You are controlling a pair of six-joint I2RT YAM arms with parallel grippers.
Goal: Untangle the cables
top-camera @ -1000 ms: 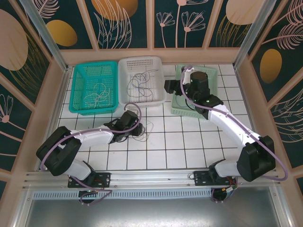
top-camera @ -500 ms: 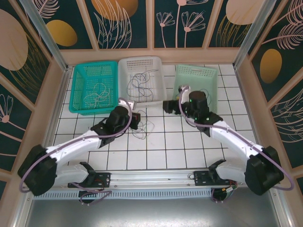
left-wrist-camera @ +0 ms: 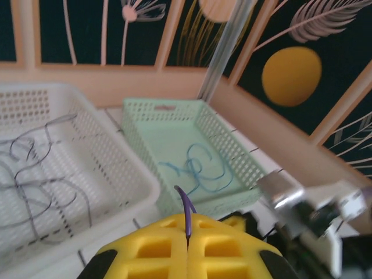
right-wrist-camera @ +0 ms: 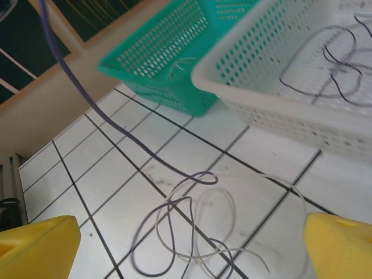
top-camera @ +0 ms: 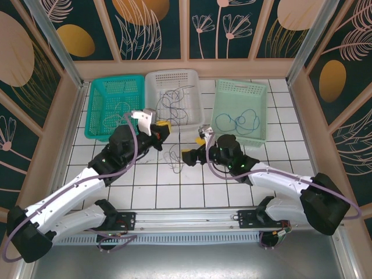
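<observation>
The left tool [left-wrist-camera: 187, 256] is pressed together, pinching a purple cable [left-wrist-camera: 183, 200]. The right tool [right-wrist-camera: 192, 244] hangs spread over tangled cables [right-wrist-camera: 200, 174] on open counter [right-wrist-camera: 104, 192], with the white basket [right-wrist-camera: 273, 110] edge just ahead.

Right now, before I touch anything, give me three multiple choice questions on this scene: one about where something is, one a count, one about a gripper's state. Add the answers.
1. Where does the blue cable lie?
A. On the tiles between the arms
B. Over the right arm
C. In the pale green basket

2. How many baskets are there?
A. Two
B. Three
C. Four

3. How is the left gripper?
A. Shut on a purple cable
B. Wide open
C. Shut on a basket rim

Answers:
1 C: its loops rest on that basket's floor.
2 B: a teal basket, a white basket and the pale green one stand in a row.
3 A: its yellow pads meet with the cable pinched between them.
</observation>
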